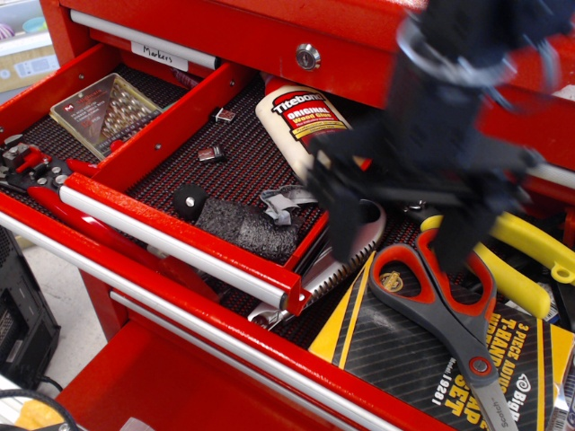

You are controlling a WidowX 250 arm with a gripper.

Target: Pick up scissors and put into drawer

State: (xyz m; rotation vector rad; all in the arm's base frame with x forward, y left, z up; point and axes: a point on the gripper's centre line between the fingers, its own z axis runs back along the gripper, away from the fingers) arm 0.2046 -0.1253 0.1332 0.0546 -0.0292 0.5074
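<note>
1. Far left: wider red tray holds a clear bit case (106, 106) and wire strippers (36, 168). Not task items.
2. Centre-left: the drawer (180, 235) is open, silver bar handle on its near edge. Glue bottle (305, 126), a grey pad (247, 229) and small bits sit on its mesh; there is free mesh in the middle.
3. Centre: folding saw (346, 256) lies just right of the drawer wall, in the lower tray.
4. Right: pincer (404, 238) is motion-blurred, fingers spread wide, nothing held, above the handle end of the scissors (445, 301).
5. Scissors lie on a black-and-yellow card (395, 359), loops far, blades near-right, yellow-handled pliers (508, 247) just beside them.
6. Risks: a finger landing on the pliers or saw; grabbing one loop so the blades swing open; blades clipping the drawer wall or glue bottle on transfer.
</note>
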